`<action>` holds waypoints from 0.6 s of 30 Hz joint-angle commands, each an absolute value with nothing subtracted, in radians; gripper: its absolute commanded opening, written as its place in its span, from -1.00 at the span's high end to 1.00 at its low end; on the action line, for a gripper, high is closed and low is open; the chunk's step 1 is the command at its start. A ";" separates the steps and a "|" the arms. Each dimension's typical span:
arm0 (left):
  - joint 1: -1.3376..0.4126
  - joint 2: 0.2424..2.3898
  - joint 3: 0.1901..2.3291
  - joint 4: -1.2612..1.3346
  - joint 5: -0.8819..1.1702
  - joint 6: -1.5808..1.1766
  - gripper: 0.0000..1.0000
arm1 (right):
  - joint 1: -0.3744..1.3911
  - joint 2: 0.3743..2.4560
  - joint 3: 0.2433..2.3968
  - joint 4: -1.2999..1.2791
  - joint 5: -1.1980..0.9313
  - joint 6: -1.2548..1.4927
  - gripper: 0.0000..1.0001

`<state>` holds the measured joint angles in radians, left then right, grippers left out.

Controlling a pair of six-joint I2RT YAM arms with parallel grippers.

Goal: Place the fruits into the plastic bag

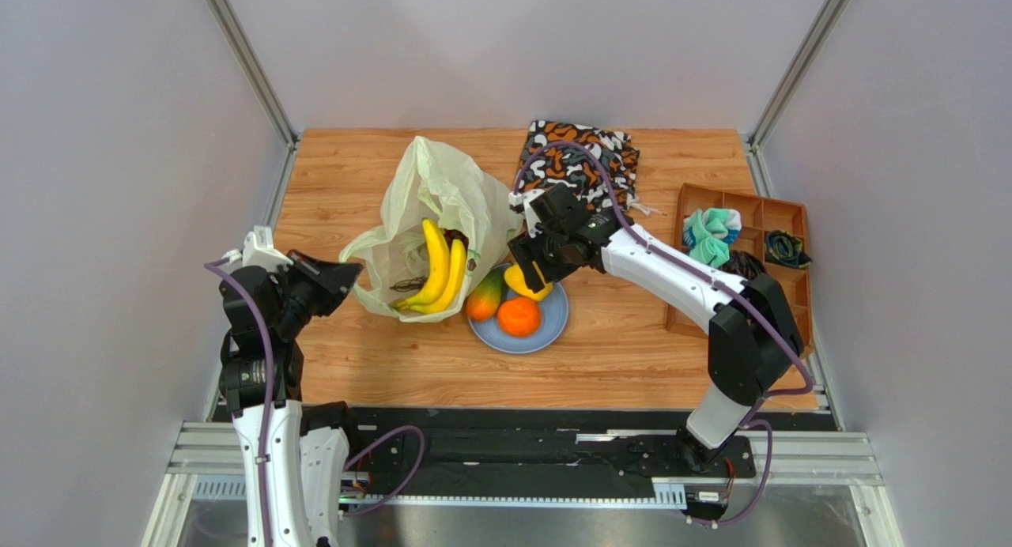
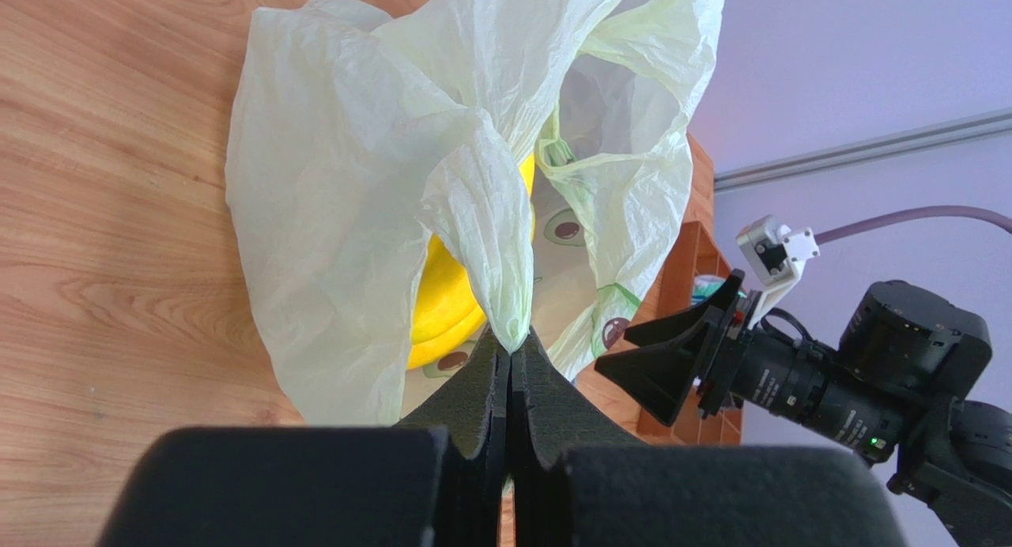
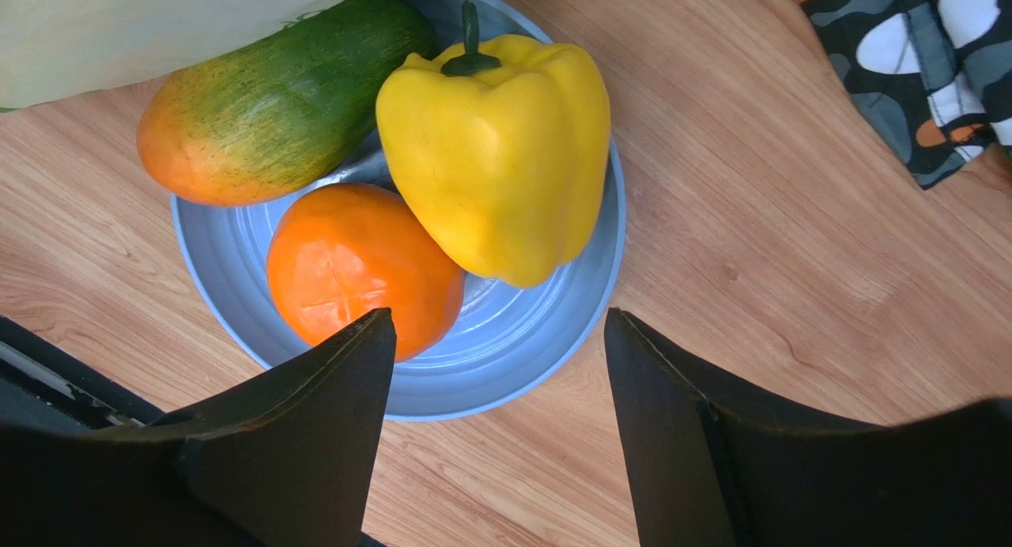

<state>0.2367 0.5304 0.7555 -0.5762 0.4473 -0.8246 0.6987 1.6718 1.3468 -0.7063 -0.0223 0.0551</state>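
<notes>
- Wooden tabletop [image 1: 392,363]: bare boards along the near edge and in the far left corner; grey walls stand close on the left, far and right edges.
- Large thin crinkly pale yellow-green plastic bag [image 1: 442,197] [image 2: 345,156]: left of centre, mouth turned toward the left and near side. Holds a bunch of yellow bananas [image 1: 437,268] [image 2: 446,310], their tips sticking out of the opening.
- Orange-black-white patterned cloth bag [image 1: 579,156] [image 3: 938,61]: far edge, middle.
- Brown compartment tray [image 1: 713,197]: right edge, holding teal-white cloth [image 1: 710,233] and dark items.
- Round blue plate [image 1: 546,328] [image 3: 523,346]: centre, just beside the bag. Carries three fruits, all touching:
  - red-green mango [image 1: 485,296] [image 3: 279,97], on the bag side;
  - orange [image 1: 518,317] [image 3: 362,268], near rim;
  - small yellow pepper-shaped fruit [image 1: 526,284] [image 3: 499,156], leaning on both.
- Right gripper [image 3: 499,322]: arm reaches in from the right and hangs over the plate, jaws wide, gripping nothing.
- Left gripper [image 1: 345,274] [image 2: 511,346]: raised by the left edge, clamped on a gathered fold of the bag's rim.
</notes>
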 commanded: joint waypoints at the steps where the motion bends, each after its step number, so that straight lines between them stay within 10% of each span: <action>1: 0.235 0.541 0.788 -0.566 0.448 -0.815 1.00 | 0.722 1.709 1.364 -0.661 -0.003 0.041 -0.38; 18: 0.235 0.554 0.792 -0.561 0.439 -0.815 1.00 | 0.753 1.815 1.399 -0.581 0.104 0.020 -0.56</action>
